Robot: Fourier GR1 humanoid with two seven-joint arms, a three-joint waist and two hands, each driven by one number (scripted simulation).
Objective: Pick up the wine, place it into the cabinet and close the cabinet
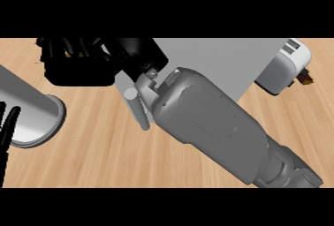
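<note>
My right forearm (215, 128) crosses the view from the lower right up to the upper left. Its black hand (75, 66) is at the top left, just left of the grey cabinet (215, 57), whose flat grey face fills the top centre. A narrow grey bar (138, 108) hangs beside the wrist; whether it belongs to the cabinet door is unclear. No wine bottle shows; the hand and arm hide whatever lies under them. My left hand (8, 128) shows only as straight black fingers at the left edge.
A white and grey appliance (286, 66) stands at the top right, close to the cabinet's right side. A grey cylinder with a round end (32, 117) lies at the left beside the left hand. Wooden counter (98, 154) runs across the bottom.
</note>
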